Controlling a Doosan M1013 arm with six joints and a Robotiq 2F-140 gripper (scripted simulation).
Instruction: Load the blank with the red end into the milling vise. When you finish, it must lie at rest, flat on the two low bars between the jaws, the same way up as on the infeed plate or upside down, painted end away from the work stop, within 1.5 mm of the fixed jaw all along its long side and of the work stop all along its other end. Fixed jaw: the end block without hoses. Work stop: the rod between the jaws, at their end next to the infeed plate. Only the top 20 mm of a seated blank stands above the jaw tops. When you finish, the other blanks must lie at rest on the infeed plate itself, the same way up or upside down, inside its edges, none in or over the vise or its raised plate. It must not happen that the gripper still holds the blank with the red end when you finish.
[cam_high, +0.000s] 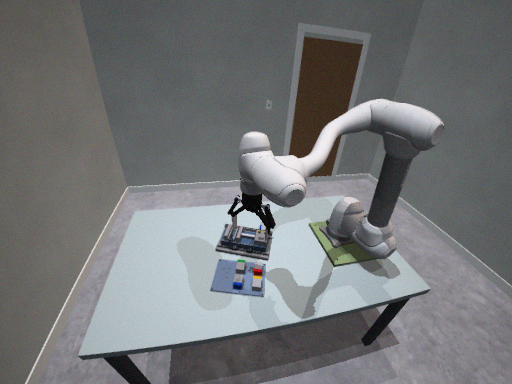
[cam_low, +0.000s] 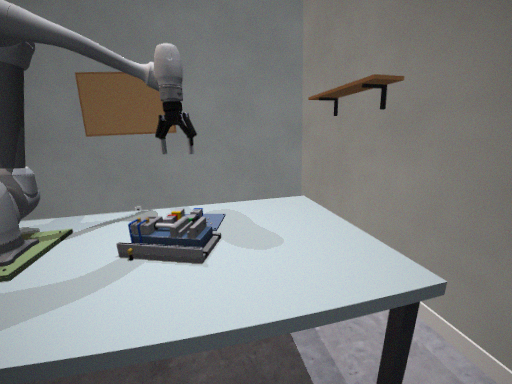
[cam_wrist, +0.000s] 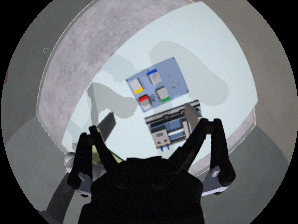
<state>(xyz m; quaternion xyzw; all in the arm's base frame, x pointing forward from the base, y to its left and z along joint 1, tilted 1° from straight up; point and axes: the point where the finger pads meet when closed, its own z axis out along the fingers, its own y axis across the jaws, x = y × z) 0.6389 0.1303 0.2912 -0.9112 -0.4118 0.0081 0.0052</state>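
My gripper (cam_high: 253, 226) (cam_low: 177, 150) (cam_wrist: 149, 122) is open and empty, high above the vise and blanks. The blank with the red end (cam_high: 258, 271) (cam_wrist: 144, 101) lies on the blue infeed plate (cam_high: 222, 280) (cam_low: 218, 221) (cam_wrist: 175, 67), at its vise-side edge, red end towards the yellow-ended blank. The milling vise (cam_high: 245, 245) (cam_low: 172, 238) holds no blank that I can see. Its fixed jaw (cam_low: 197, 227) is the end block away from the blue hoses; a finger partly hides it in the wrist view. The hosed jaw (cam_wrist: 160, 137) is at the other end. I cannot clearly make out the work stop.
Blanks with a yellow end (cam_high: 257, 283) (cam_wrist: 136, 85), a blue end (cam_high: 238, 281) (cam_wrist: 154, 77) and a green end (cam_high: 240, 266) (cam_wrist: 163, 94) lie on the infeed plate. The vise stands on a grey raised plate (cam_low: 165, 252). The arm's green base plate (cam_high: 340, 255) is farther off.
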